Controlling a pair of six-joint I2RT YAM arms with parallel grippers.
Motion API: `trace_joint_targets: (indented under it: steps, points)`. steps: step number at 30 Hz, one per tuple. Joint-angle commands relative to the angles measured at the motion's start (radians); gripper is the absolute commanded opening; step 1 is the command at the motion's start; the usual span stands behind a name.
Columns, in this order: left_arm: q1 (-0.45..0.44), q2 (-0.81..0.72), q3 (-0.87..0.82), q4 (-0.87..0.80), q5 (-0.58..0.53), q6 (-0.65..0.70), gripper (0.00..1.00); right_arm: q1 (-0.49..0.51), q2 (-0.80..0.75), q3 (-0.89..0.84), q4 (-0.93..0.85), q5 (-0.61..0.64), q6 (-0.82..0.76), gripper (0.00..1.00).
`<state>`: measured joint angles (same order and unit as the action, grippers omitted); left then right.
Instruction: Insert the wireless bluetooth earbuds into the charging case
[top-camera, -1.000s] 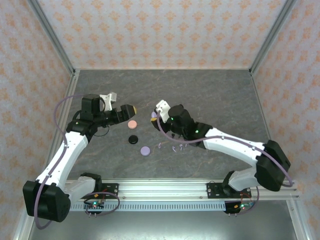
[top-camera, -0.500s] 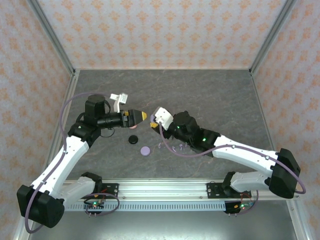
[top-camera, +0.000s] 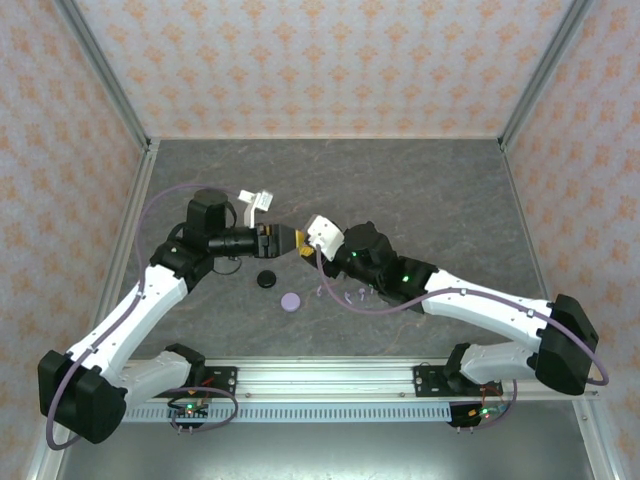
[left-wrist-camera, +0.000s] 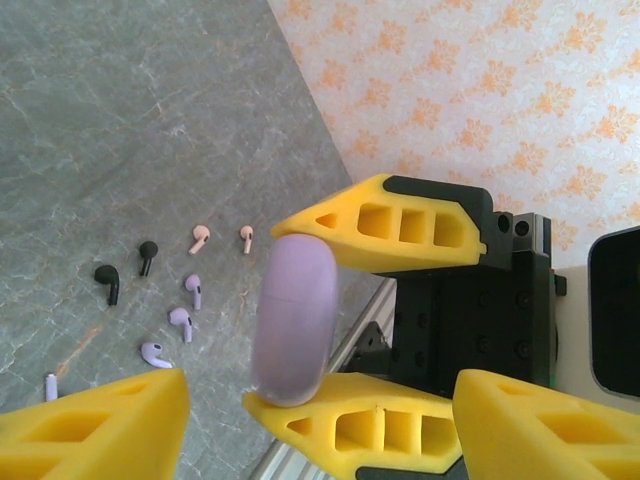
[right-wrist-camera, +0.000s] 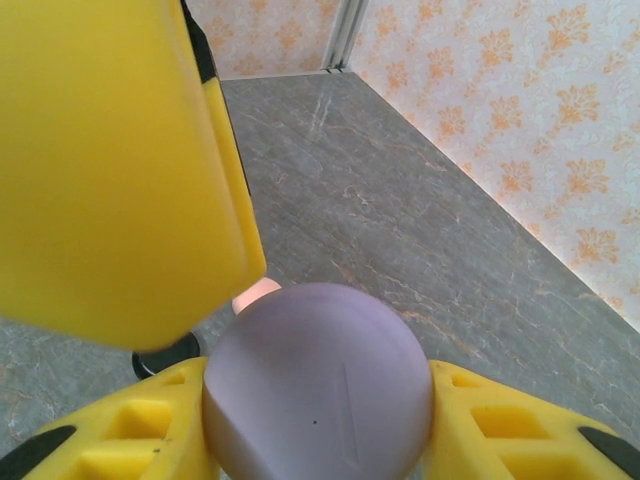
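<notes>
My right gripper (right-wrist-camera: 318, 410) is shut on a round lilac charging case (right-wrist-camera: 318, 385), held closed and clear of the table. In the left wrist view the case (left-wrist-camera: 295, 320) shows edge-on between the right gripper's yellow fingers. My left gripper (left-wrist-camera: 322, 405) is open and straddles the case, with one finger (right-wrist-camera: 110, 170) close beside it and gaps on both sides. In the top view the two grippers meet, left (top-camera: 288, 238) and right (top-camera: 304, 247). The wireless bluetooth earbuds lie loose on the table: black (left-wrist-camera: 108, 283), pale pink (left-wrist-camera: 199, 238) and lilac (left-wrist-camera: 181, 322).
A black puck (top-camera: 266, 279) and a second lilac puck (top-camera: 290, 300) lie on the grey table in front of the left gripper. A pink puck (right-wrist-camera: 255, 293) peeks out behind the held case. The earbuds (top-camera: 345, 295) are scattered under the right arm.
My left gripper has swung right to meet the right gripper, and its jaws have narrowed around the held case. The right gripper shifted slightly toward the near side, still holding the case.
</notes>
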<state>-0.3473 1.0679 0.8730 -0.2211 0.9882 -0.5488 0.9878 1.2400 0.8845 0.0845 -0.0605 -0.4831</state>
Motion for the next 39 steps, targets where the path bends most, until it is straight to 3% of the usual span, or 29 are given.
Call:
trace_joint_targets:
  steps: [1, 20, 30, 39]
  points:
    - [-0.012, 0.007, 0.035, 0.028, 0.029, 0.01, 0.67, 0.005, 0.009, 0.039, 0.034, -0.026, 0.008, 0.45]
    - [-0.033, 0.031, 0.052, -0.011, 0.056, 0.075, 0.47, 0.005, 0.017, 0.05, 0.054, -0.047, 0.071, 0.45]
    - [-0.046, 0.04, 0.056, -0.01, 0.049, 0.079, 0.47, 0.006, 0.022, 0.047, 0.07, -0.056, 0.096, 0.45]
    - [-0.049, 0.043, 0.052, -0.008, 0.044, 0.085, 0.28, 0.006, 0.025, 0.053, 0.071, -0.06, 0.107, 0.47]
